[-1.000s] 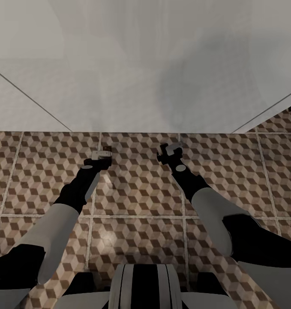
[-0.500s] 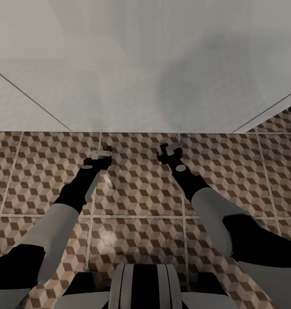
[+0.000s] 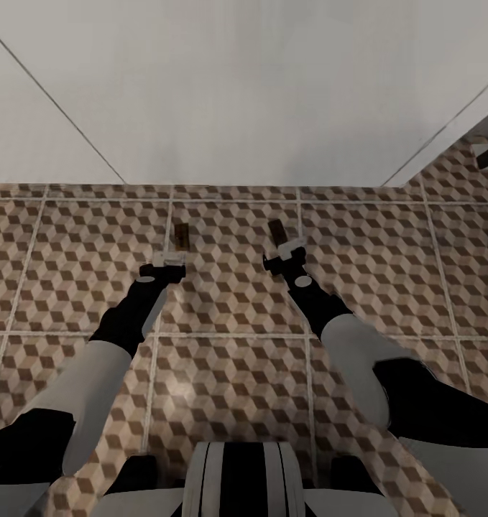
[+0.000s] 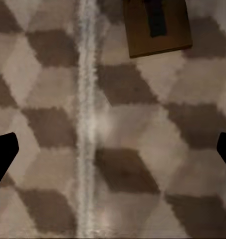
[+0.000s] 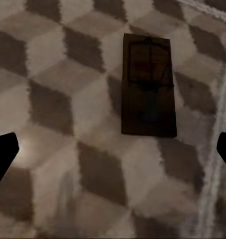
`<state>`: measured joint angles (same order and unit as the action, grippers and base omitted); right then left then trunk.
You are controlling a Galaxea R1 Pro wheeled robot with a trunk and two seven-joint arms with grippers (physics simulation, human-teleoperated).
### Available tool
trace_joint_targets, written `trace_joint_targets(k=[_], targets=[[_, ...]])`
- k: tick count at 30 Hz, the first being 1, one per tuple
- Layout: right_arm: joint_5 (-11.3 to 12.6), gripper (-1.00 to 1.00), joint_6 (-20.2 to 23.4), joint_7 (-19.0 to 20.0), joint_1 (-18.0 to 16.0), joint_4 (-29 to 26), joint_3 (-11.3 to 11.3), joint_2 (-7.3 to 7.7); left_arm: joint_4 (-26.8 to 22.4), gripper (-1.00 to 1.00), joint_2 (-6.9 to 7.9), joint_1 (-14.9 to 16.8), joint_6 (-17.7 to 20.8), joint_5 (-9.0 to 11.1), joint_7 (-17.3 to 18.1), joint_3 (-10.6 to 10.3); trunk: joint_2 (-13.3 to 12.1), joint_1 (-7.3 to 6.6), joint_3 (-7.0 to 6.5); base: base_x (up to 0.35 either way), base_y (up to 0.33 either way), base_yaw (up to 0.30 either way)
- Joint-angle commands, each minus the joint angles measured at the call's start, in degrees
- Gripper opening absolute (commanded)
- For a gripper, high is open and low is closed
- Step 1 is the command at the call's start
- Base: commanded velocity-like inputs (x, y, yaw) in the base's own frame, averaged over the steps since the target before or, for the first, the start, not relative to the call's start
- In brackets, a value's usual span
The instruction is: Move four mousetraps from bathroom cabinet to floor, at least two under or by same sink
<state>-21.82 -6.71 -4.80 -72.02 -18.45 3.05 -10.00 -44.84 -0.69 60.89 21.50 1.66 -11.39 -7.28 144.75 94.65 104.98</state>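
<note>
Mousetraps, two, are lying flat on the bathroom floor (image 3: 229, 287): one (image 3: 181, 238) ahead of the left tool (image 3: 168, 263), one (image 3: 277, 231) ahead of the right tool (image 3: 287, 256). Both tools are gaping, empty. Brown boards, dark wire.

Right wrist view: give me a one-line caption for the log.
Open right gripper above a mousetrap lying flat on the patterned bathroom floor.
</note>
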Motion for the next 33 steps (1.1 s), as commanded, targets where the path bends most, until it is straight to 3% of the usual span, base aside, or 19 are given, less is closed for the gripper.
trace_joint_targets(k=[1, 33], targets=[[-0.4, 1.0, -0.1, -0.5, 0.0, 0.1, 0.2, 0.0, -0.1, 1.0, 0.05, 0.0, 0.3, 0.2, -0.4, -0.2, 0.0, -0.04, 0.02, -0.327, 0.0, 0.0], [-0.4, 1.0, -0.1, -0.5, 0.0, 0.1, 0.2, 0.0, -0.3, 1.0, -0.02, 0.0, 0.2, 0.2, -0.3, -0.3, 0.0, -0.04, 0.02, -0.334, 0.0, 0.0]])
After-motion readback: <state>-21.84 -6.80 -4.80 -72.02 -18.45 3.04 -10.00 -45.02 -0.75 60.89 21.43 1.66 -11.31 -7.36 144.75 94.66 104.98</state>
